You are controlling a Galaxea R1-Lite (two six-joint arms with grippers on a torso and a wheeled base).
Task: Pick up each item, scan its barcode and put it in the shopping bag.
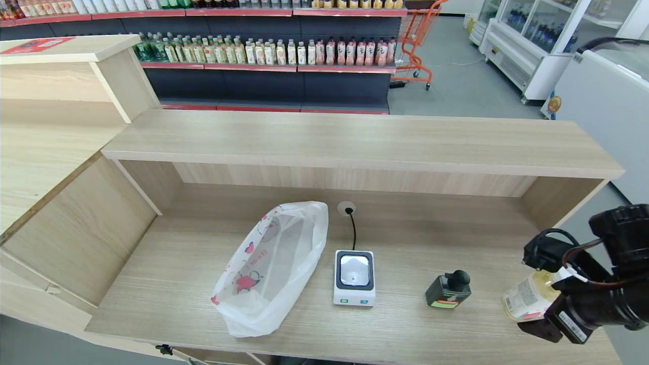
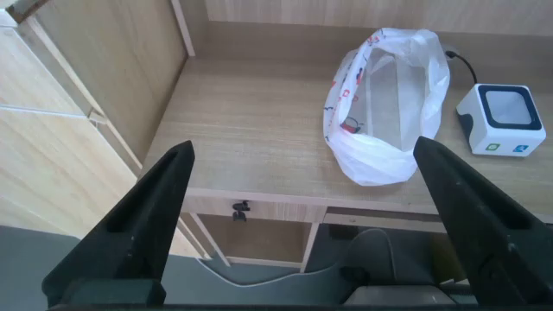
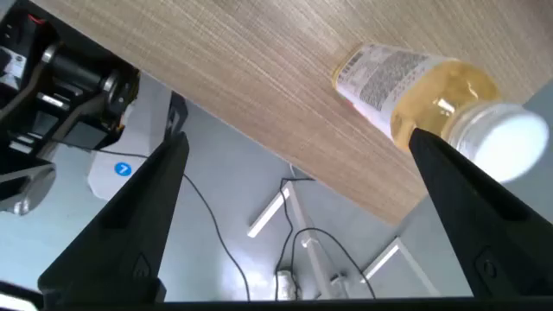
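Shopping bag of thin white plastic with red prints [image 1: 271, 268] lies on the pale wooden tabletop [image 1: 167, 284], left of centre, its mouth open upwards. Just beside it, to the right and not touching, sits a white box-shaped barcode scanner with a dark window [image 1: 354, 278]. Its black cable [image 1: 353, 228] runs back to a round port in the tabletop.

Small dark bottle with a round black cap and a red-and-green label [image 1: 448, 290] stands right of the scanner, apart from it.

Clear bottle of yellow liquid with a white label and white cap [image 3: 423, 91] is at the tabletop's right end, close to the front edge. It looks upright.

Right pincer [image 3: 298, 142] hangs over that right end with its black fingers [image 3: 467, 199] spread wide apart. The bottle's cap sits against one fingertip in the wrist view; contact cannot be judged. Nothing is clamped.

Left pincer [image 2: 302, 149] hovers off the tabletop's front edge, left of the bag, fingers wide apart and holding nothing.

Behind the tabletop: a raised wooden ledge [image 1: 355, 142], shop shelves of bottled drinks [image 1: 263, 50], an orange cart [image 1: 418, 45], and white chest freezers [image 1: 603, 96].
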